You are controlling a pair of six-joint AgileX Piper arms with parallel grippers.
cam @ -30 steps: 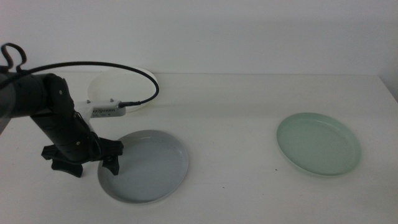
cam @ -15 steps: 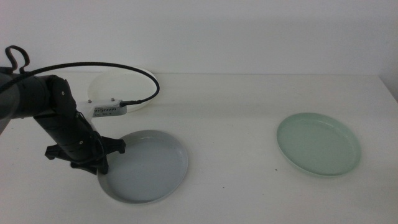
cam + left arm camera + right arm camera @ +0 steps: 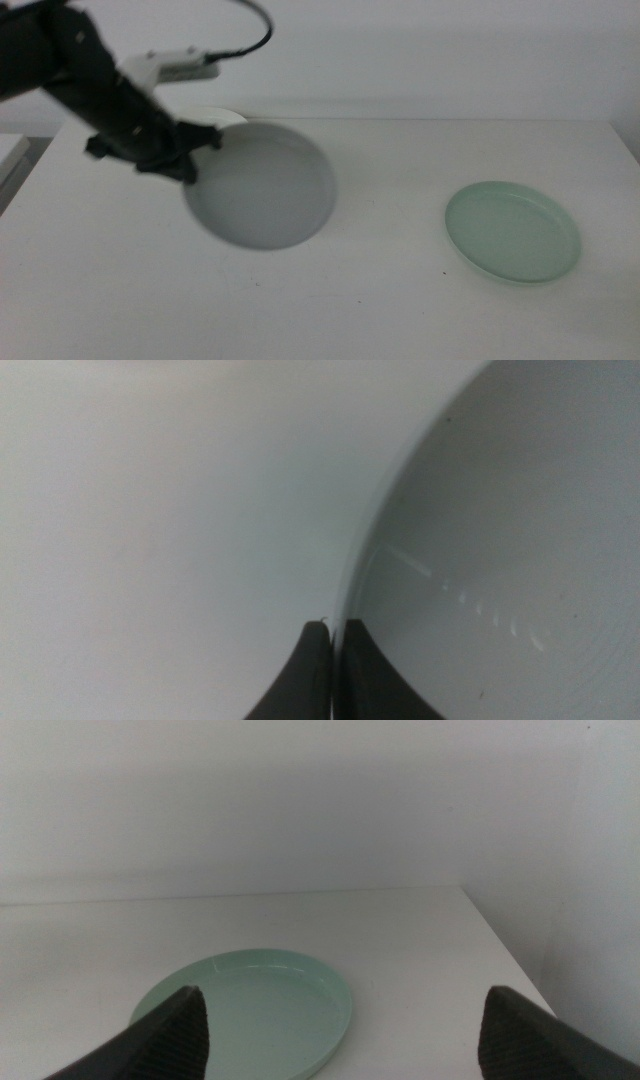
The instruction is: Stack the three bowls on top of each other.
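I see a plain white table [image 3: 380, 290] running back to a bare pale wall [image 3: 430, 55]; nothing else stands in the room that I can make out, and the light is flat and even.

The grey bowl [image 3: 262, 185] is up off the table, tilted with its inside toward my middle camera, blurred at the edges. It is shallow and round, pale grey, with a low rim. My left gripper [image 3: 190, 160] has it by the rim on the left side; in the left wrist view the two dark jaws are pressed together on the thin rim edge [image 3: 345, 622], with the bowl's smooth, faintly glossy inside spreading to one side.

Behind the raised bowl, near the wall, I catch only a sliver of the white bowl [image 3: 222, 116], mostly hidden by the arm and the grey one.

The mint green bowl [image 3: 512, 232] lies flat on the right part of the table, well apart from the others. My right gripper [image 3: 340, 1030] waits near it, jaws spread wide, the green bowl lying on the table between and beyond them.
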